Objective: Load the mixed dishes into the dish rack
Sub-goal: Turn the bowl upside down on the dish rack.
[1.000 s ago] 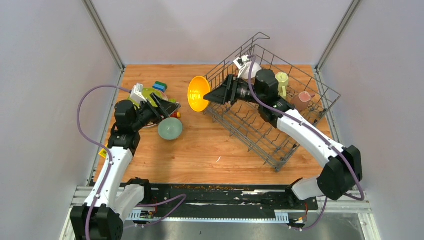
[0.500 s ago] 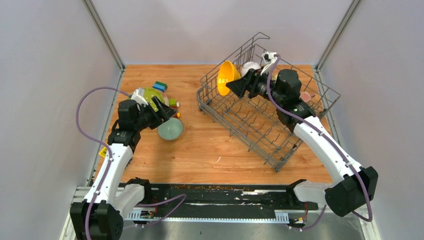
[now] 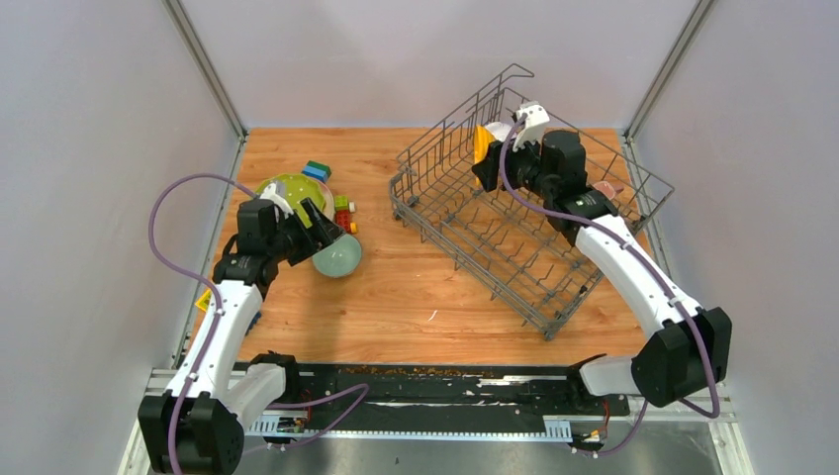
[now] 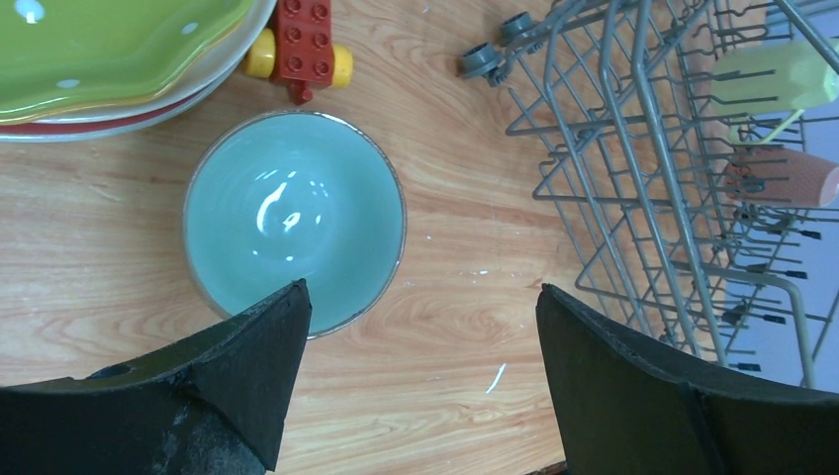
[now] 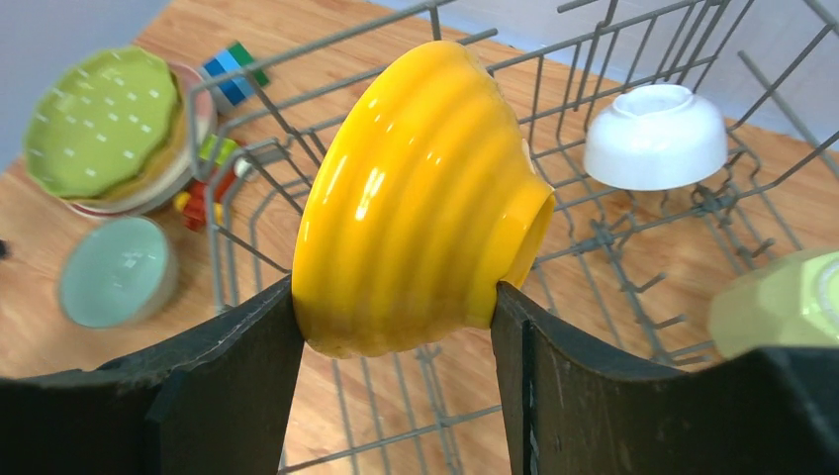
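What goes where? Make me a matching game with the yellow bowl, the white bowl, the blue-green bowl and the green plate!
Things:
1. yellow bowl
2. white bowl
3. blue-green bowl
4. green plate

Places:
A. on top of the other plates
B. upside down in the rack
C. held between the right fingers
D. right way up on the table

Pairs: 1-C, 2-B, 3-D, 4-A

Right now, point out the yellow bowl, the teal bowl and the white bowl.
yellow bowl (image 5: 416, 208), right wrist view, on its ribbed outer wall.
teal bowl (image 4: 294, 223), left wrist view, on its inner bottom.
white bowl (image 5: 655, 139), right wrist view, on its outer wall.
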